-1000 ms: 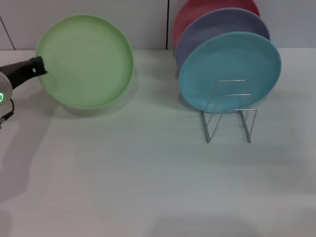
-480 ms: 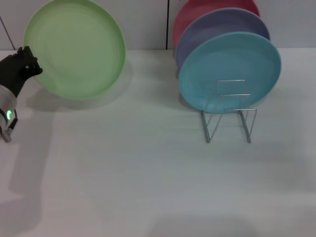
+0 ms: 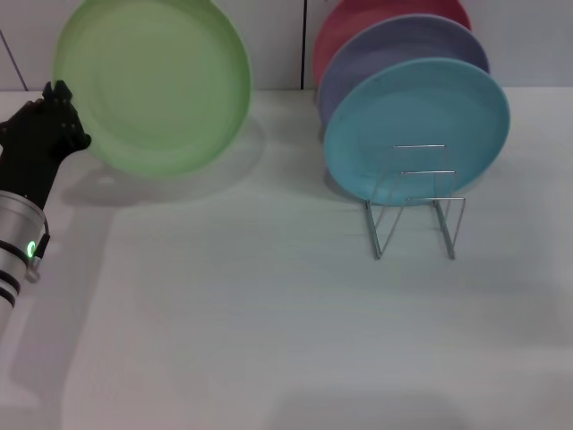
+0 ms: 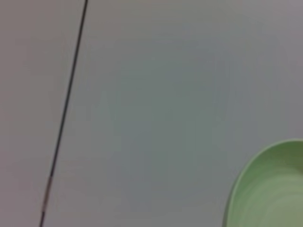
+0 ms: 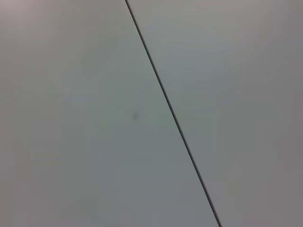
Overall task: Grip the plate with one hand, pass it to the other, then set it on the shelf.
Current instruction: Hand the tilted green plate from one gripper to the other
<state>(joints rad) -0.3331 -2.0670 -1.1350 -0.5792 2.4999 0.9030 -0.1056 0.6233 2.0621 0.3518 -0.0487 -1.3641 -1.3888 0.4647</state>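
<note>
Plate [image 3: 152,85] — stiff, smooth, likely slippery; left end effector [image 3: 61,112] clamped on rim, tilted upright above table [image 3: 269,313] — regrip opposite rim.

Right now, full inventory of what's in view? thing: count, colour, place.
green plate: 1, light green, held up off the table at far left, gripped at its left edge
blue plate: 1, light blue, upright in the rack, frontmost of three
lavender plate: 1, lavender, upright behind the blue one
red plate: 1, pinkish red, rearmost, mostly hidden
wire rack: 1, silver, right of centre on the table, front loops free
table: 1, white, under everything
left end effector: 1, black, on a silver arm with a green light, at the green plate's left edge
right end effector: not in view
</note>
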